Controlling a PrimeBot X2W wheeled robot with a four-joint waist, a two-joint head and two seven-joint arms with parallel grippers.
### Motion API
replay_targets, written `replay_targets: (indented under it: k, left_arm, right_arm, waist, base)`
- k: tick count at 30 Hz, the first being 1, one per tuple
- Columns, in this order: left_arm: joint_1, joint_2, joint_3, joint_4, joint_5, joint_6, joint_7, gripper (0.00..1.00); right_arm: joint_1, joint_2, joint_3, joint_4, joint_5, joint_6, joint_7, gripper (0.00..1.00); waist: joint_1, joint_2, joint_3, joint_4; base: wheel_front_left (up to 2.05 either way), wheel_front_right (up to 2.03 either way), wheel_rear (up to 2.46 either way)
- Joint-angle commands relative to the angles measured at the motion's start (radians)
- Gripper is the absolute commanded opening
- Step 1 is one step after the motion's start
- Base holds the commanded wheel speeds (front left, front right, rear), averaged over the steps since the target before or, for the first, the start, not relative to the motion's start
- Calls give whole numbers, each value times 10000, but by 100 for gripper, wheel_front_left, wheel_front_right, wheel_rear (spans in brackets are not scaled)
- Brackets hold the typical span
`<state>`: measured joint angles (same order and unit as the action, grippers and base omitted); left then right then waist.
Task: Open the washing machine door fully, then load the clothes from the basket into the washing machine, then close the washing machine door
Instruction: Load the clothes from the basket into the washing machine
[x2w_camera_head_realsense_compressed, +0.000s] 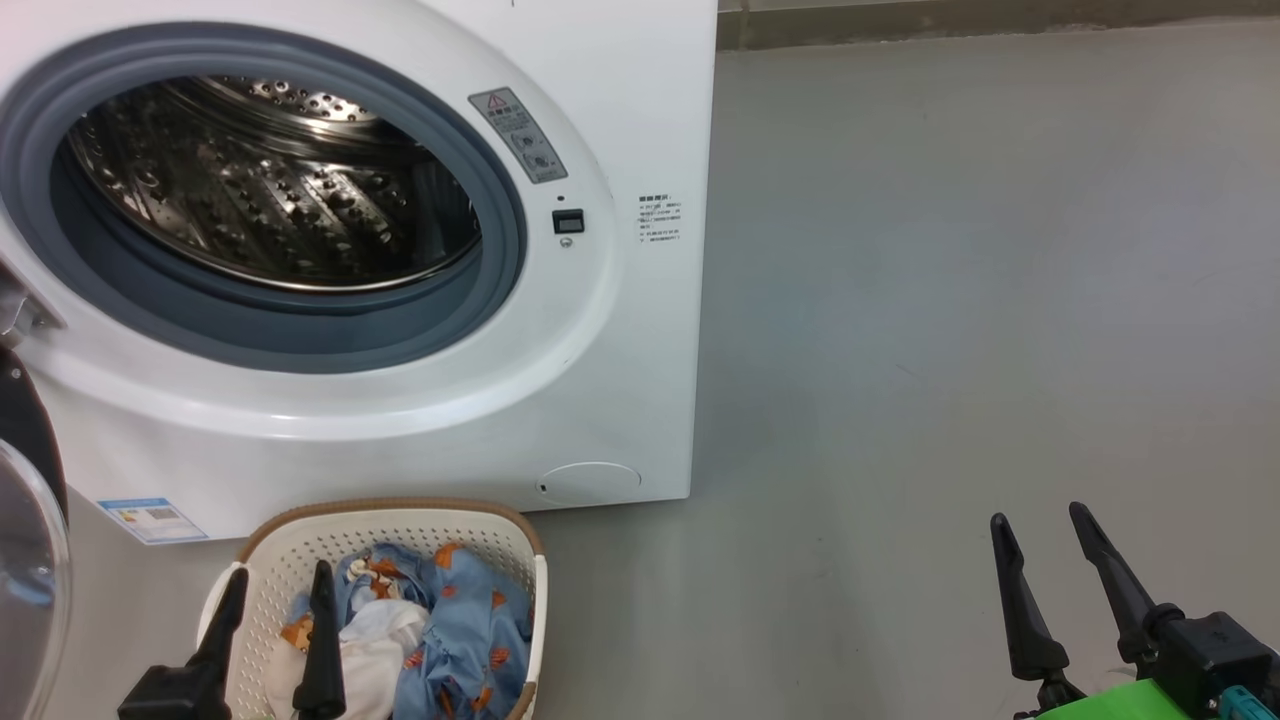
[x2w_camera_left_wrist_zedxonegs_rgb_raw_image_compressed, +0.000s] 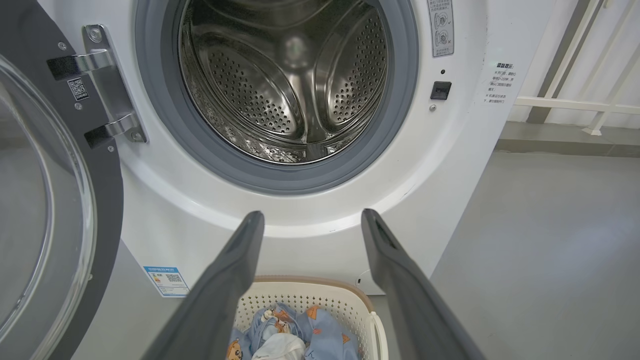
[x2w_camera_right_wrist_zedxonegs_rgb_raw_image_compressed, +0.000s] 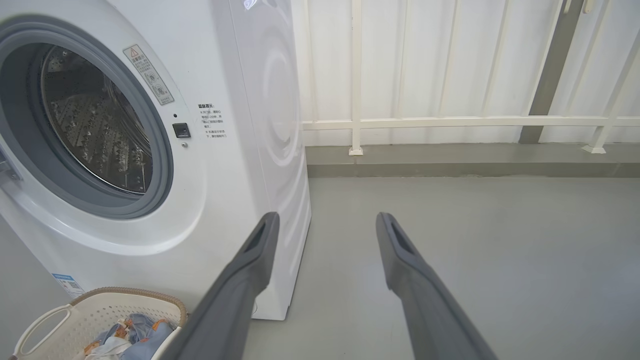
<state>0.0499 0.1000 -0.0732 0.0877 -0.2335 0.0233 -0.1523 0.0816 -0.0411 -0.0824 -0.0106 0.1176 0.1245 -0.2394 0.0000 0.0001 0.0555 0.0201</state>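
Here, door (x2w_camera_head_realsense_compressed: 25, 560): wide open, left of the washing machine (x2w_camera_head_realsense_compressed: 620, 120), mostly cut off.
Basket (x2w_camera_head_realsense_compressed: 400, 520): just in front of the washing machine, near side cut off.
Clothes (x2w_camera_head_realsense_compressed: 460, 620): in the Basket, partly hidden.
Left gripper (x2w_camera_head_realsense_compressed: 280, 570): over the Basket, fingers wide apart, holding nothing.
Right gripper (x2w_camera_head_realsense_compressed: 1038, 515): right of the washing machine, fingers wide apart, holding nothing.

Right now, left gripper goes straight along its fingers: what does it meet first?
Likely the washing machine, its white front below the drum opening; the left gripper would pass over the basket. Depth unclear.
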Motion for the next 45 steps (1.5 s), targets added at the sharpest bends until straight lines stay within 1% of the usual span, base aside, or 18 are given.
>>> replay_targets:
  k: [1,18,26,32,41,42,45]
  left_arm:
    - [-497,212,285,-203,-51,71,-110,100]
    - [-703,262,43,-47,-21,163,-146,100]
    - [-1213,231,-222,522,5,69,-195,100]
    - [-2010,143,-430,1687,-82,-153,-407,100]
    - [-3602,-95,-646,4350,-285,-533,-887,100]
    - [-3602,-95,-646,4350,-285,-533,-887,100]
    - [-4200,-157,-703,5344,-346,-665,-965,100]
  right_arm:
    - [-372,-91,220,-224,7,62,-80,100]
    - [-446,-91,247,-248,-21,62,-101,100]
    - [-569,-107,266,-365,-8,62,-113,100]
    - [-832,-198,290,-459,59,62,-128,100]
    - [-1358,-403,318,-546,162,62,-164,100]
    - [-1358,-403,318,-546,162,62,-164,100]
    - [-1575,-447,371,-545,204,62,-176,100]
  waist:
    - [0,-1,21,1]
    - [0,-1,226,-23]
    - [0,-1,629,-2]
    - [0,-1,1193,1]
    - [0,-1,2175,-78]
    - [0,-1,2175,-78]
    - [0,-1,2554,-117]
  base:
    - [0,0,0]
    - [0,0,0]
    - [0,0,0]
    - [0,0,0]
    - [0,0,0]
    - [0,0,0]
    - [0,0,0]
